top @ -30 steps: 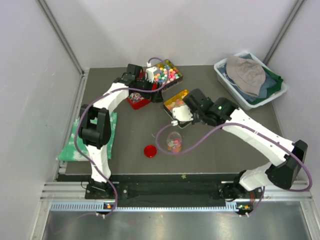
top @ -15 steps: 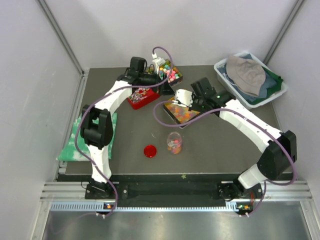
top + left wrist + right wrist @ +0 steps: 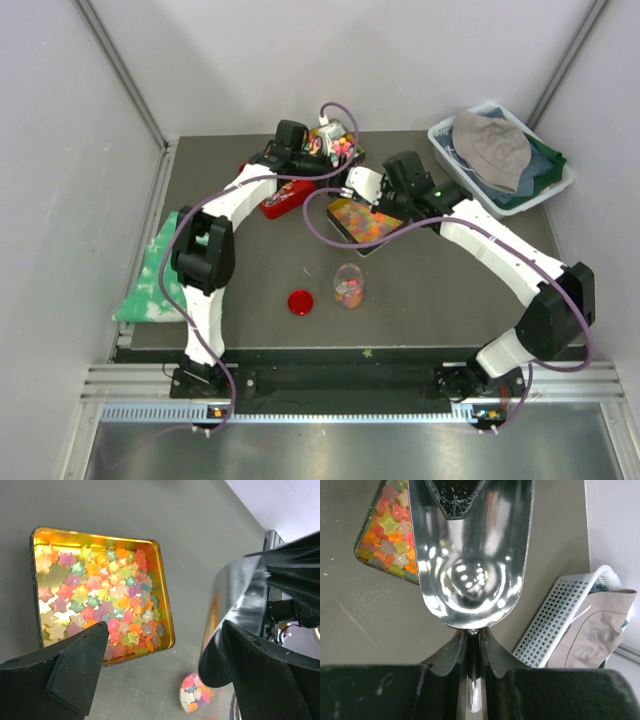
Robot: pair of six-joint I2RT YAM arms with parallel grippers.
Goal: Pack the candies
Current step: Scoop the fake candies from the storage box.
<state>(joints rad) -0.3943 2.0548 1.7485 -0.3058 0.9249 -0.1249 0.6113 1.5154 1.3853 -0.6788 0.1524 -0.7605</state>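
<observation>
The candies (image 3: pixel 366 221) are tiny glossy stars filling a gold tin (image 3: pixel 167 614) mid-table; in the left wrist view the candies (image 3: pixel 95 590) show above my left jaw. More lie in a clear cup (image 3: pixel 348 285), which is the cup (image 3: pixel 196 696) nearer the table's front. My right gripper (image 3: pixel 474 635) is shut on the handle of an empty metal scoop (image 3: pixel 470 555). That scoop (image 3: pixel 359 183) hangs at the tin's far right corner. My left gripper (image 3: pixel 326 150) stands open and empty at the back; the left gripper (image 3: pixel 160 655) holds nothing between its wide fingers.
A red tin (image 3: pixel 283 197) of wrapped sweets lies left of the gold tin. A tin of pastel balls (image 3: pixel 340 146) sits behind. A red lid (image 3: pixel 300 302) lies by the cup. A white basket (image 3: pixel 500 155) with cloth is back right; a green cloth (image 3: pixel 150 270) at left.
The right arm moved the scoop a little left and lower. The left gripper swung right, from over the red tin toward the gold tin.
</observation>
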